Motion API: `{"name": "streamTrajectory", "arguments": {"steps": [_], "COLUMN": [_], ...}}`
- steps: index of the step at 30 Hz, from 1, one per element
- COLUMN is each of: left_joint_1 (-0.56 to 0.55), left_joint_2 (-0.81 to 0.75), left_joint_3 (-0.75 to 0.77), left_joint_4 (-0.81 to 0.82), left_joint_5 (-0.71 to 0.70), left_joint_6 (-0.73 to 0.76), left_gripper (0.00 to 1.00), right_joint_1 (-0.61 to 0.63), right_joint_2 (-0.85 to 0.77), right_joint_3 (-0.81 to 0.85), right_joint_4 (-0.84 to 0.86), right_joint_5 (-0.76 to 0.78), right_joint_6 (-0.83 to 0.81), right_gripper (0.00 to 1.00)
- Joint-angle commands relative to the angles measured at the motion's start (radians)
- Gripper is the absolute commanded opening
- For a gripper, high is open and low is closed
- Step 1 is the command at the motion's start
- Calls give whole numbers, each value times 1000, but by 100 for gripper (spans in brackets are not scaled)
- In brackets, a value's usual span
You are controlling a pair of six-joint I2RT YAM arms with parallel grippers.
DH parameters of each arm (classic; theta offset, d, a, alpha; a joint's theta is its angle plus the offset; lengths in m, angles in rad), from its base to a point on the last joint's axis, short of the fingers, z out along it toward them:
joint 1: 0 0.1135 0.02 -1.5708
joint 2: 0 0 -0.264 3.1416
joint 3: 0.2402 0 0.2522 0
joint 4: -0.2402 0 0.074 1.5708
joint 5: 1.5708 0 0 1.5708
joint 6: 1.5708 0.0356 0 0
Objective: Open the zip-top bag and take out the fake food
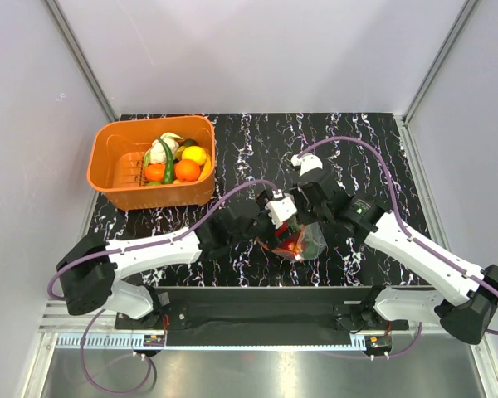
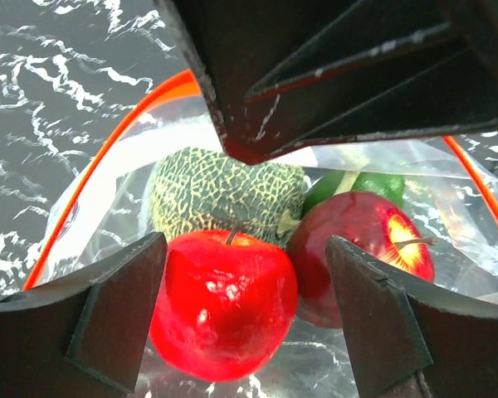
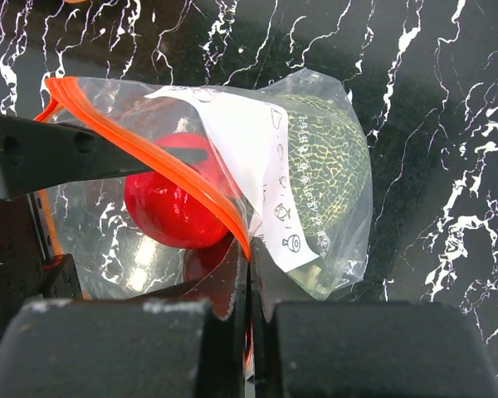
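Observation:
The zip-top bag (image 3: 315, 240) lies on the black marbled table with its orange-red mouth strip (image 3: 174, 170) held wide. My right gripper (image 3: 251, 264) is shut on that strip beside the white printed patch (image 3: 257, 157). My left gripper (image 2: 246, 253) is open inside the bag's mouth, its fingers (image 2: 120, 319) on either side of the shiny red apple (image 2: 224, 303). Behind the apple sit a dark maroon piece (image 2: 353, 249), a green netted melon piece (image 2: 224, 195) and a dark green piece (image 2: 369, 184). In the top view both grippers meet over the bag (image 1: 305, 245).
An orange basket (image 1: 149, 192) stands at the back left, holding orange and yellow fruit balls, a white garlic-like piece and a green pepper. White walls close in the table on the left, back and right. Both arms cross the table's near middle.

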Motion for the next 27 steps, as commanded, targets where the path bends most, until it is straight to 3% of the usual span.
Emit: {"name": "streamTrajectory", "arguments": {"steps": [1,15,16,17,21,27], "left_joint_1": [-15,-44,-44,-44,-48,-50], "left_joint_2": [-27,1,4,13,12,-40], "left_joint_3": [40,53,53,59,62,68], "left_joint_4": [-61,-158,-159,-158,-182,-162], "left_joint_5": [-125,-193,-192,-187,-175,-141], "left_joint_6": [24,16,19,16,10,-5], "left_gripper": [84,82,79,67,41,29], "right_joint_1": [1,-7,-8,-8,-10,-15], "right_joint_2": [-18,-41,-41,-46,-55,-55], "right_joint_3": [1,-8,-8,-9,-19,-31], "right_joint_4": [53,45,45,45,45,45], "right_joint_5": [-19,-16,-16,-14,-13,-11], "right_joint_6": [9,12,12,15,17,20], "right_gripper": [0,0,0,0,0,0]}}
